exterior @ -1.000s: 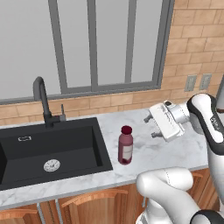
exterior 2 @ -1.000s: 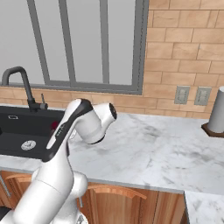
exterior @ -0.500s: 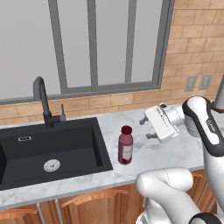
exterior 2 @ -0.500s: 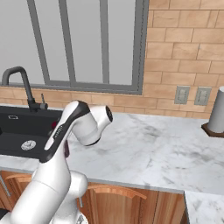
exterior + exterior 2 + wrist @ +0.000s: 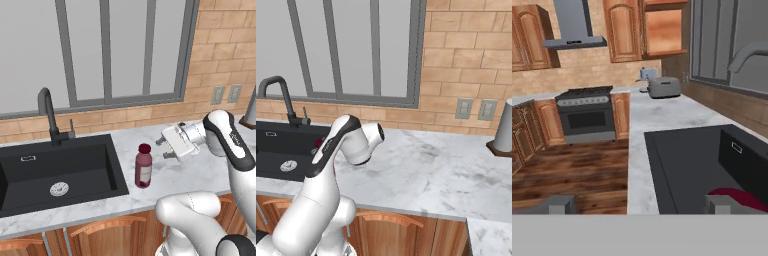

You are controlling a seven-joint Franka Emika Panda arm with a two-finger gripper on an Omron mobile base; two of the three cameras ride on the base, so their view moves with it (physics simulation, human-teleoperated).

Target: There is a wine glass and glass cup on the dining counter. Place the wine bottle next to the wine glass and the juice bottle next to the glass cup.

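At frame centre the juice bottle stands on the worktop; the released pincer hovers beside it, bottle label blurred

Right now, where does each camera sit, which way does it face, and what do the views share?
Left base view: behind the arm's left, facing the juice bottle beside the black sink; open gripper right of it.
Right base view: behind its right, facing the marble counter; the arm's elbow fills the foreground.
Hand view: on the hand, looking along the sink toward a stove; fingertips low.
Shared: sink, faucet, window.
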